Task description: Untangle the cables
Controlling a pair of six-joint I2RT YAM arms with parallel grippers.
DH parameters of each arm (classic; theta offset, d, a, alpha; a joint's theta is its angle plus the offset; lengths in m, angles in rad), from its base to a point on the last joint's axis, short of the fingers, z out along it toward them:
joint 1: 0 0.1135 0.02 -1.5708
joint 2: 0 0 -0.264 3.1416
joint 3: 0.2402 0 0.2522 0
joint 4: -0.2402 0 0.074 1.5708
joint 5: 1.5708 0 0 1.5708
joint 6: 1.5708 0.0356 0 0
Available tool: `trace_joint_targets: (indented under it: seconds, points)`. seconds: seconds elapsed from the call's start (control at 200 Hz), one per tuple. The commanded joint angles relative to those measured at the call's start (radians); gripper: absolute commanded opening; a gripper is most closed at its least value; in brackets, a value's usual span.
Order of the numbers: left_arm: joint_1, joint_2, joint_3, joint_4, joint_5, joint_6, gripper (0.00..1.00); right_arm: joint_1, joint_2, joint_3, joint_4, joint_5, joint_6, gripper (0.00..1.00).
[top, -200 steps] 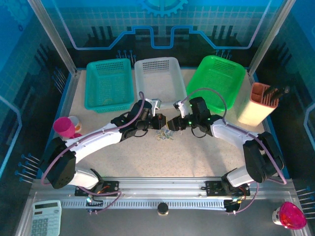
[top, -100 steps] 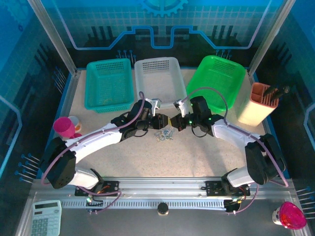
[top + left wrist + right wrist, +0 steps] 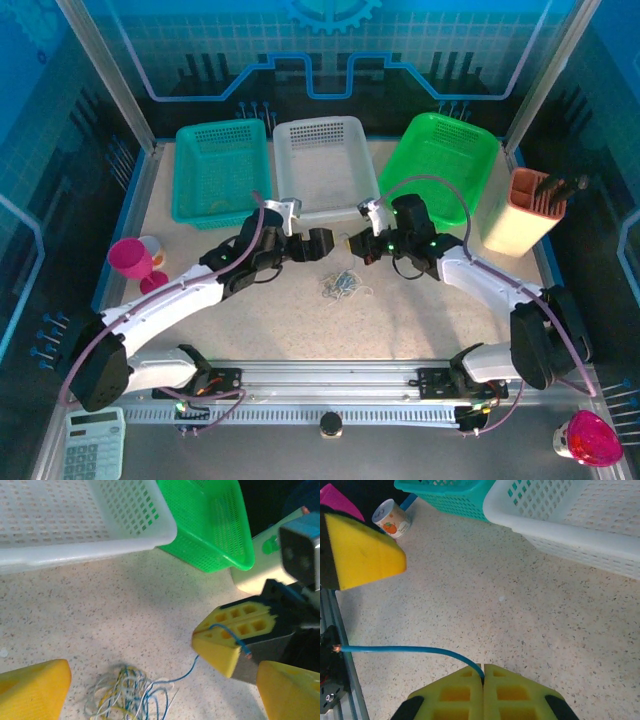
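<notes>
Pinching a thin blue wire (image 3: 410, 650) between yellow fingers (image 3: 455, 692) pressed tight together, the right gripper (image 3: 483, 672) sits at the bottom edge of its wrist view. The wire trails to the tangle of cables (image 3: 343, 284) at the centre of the overhead frame. The left gripper (image 3: 318, 243) gapes wide and empty just upper left of the tangle. The left arm (image 3: 170, 300) stretches in from lower left, the right arm (image 3: 490, 285) from lower right.

Speckled matt table (image 3: 300, 325), plastic basket (image 3: 318, 122), smooth cables (image 3: 343, 284)
</notes>
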Motion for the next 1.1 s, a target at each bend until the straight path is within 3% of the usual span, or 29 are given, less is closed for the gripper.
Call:
trace_joint_targets:
  seconds: [0.0, 0.19, 0.365, 0.79, 1.091]
  points:
    - [0.003, -0.003, -0.045, 0.006, -0.009, 0.043, 0.96, 0.008, -0.039, 0.034, -0.016, 0.01, 0.035, 0.0]
    - [-0.014, 0.049, -0.076, 0.035, 0.007, 0.063, 0.98, 0.008, -0.034, 0.113, -0.063, 0.036, 0.057, 0.0]
    - [-0.05, 0.114, -0.056, 0.074, 0.0, 0.082, 0.99, 0.01, -0.028, 0.152, -0.046, -0.012, 0.12, 0.0]
    - [-0.078, 0.288, 0.023, 0.184, -0.092, 0.115, 0.99, 0.07, -0.067, 0.206, -0.079, -0.03, 0.168, 0.0]
    - [-0.078, 0.359, -0.023, 0.247, -0.104, 0.1, 0.85, 0.076, -0.115, 0.257, -0.099, -0.029, 0.203, 0.0]
